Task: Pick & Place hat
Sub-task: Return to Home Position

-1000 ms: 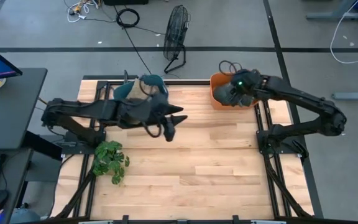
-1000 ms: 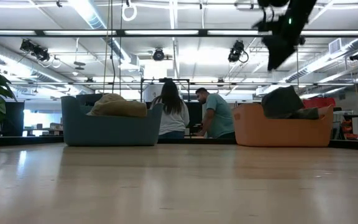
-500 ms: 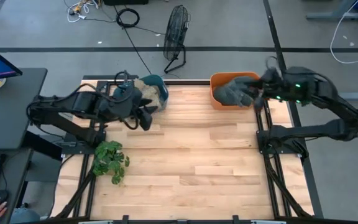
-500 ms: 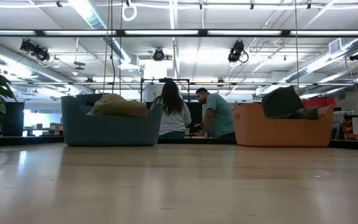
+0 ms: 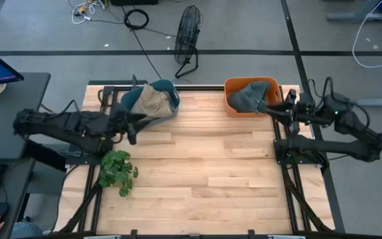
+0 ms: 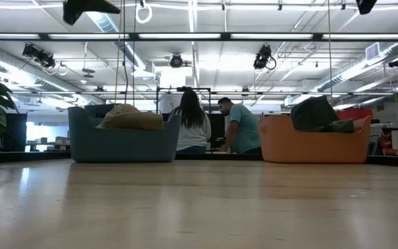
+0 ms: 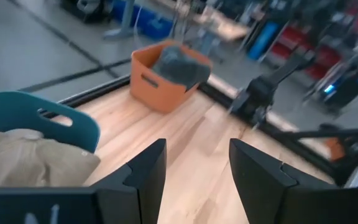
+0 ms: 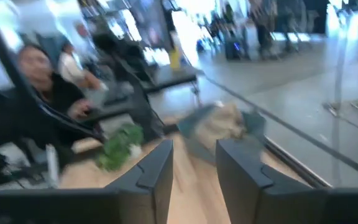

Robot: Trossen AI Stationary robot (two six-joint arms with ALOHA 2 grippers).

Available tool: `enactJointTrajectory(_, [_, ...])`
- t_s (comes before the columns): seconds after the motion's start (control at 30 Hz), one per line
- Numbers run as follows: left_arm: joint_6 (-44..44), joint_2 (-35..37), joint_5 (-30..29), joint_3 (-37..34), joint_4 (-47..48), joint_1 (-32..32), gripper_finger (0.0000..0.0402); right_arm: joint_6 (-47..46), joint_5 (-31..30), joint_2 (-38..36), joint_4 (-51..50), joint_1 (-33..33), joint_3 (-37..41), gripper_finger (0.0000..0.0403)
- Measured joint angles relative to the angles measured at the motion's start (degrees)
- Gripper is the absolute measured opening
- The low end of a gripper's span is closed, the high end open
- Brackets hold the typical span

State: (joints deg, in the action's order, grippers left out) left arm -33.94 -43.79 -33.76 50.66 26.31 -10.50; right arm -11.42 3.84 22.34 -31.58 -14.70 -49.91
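Observation:
A grey hat (image 5: 247, 96) lies heaped in the orange bin (image 5: 229, 85) at the table's far right. In the low view the grey hat (image 6: 315, 113) rises above the orange bin's rim (image 6: 316, 145). A beige hat (image 5: 152, 99) lies in the teal bin (image 5: 170, 87) at the far left, and this beige hat (image 6: 130, 117) also shows over the teal bin (image 6: 119, 144). My left gripper (image 5: 132, 126) hangs open near the table's left edge, just on the near side of the teal bin. My right gripper (image 5: 270, 109) is open at the right edge, beside the orange bin.
A green potted plant (image 5: 117, 170) stands at the table's left edge, near my left arm. Bare wood (image 5: 211, 172) spreads across the middle and near part of the table. Two people (image 6: 213, 128) stand in the room beyond the far edge. A fan (image 5: 188, 36) stands on the floor.
Both arms have drawn back. My left gripper has moved from the table's middle, in front of the teal bin, toward the left edge, uncovering the beige hat. My right gripper has moved from above the orange bin toward the right edge. Both hats have stayed in their bins.

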Motion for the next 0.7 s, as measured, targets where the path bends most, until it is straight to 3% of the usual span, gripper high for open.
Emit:
enactJointTrajectory(0.27, [3.02, 15.34, 2.85, -21.49, -21.94, 1.25, 0.0179, -2.68, 1.81, -11.27, 10.98, -0.02, 13.94, 0.0114])
enactJointTrajectory(0.4, [2.53, 20.90, 3.29, -27.36, -24.23, 1.88, 0.0179, -3.57, 2.51, -15.22, 13.14, -0.02, 18.19, 0.0113])
enactJointTrajectory(0.7, [6.38, 32.56, 4.01, -32.71, -23.64, 3.99, 0.0179, -6.12, 7.78, -22.28, 13.92, -0.01, 23.08, 0.0113])
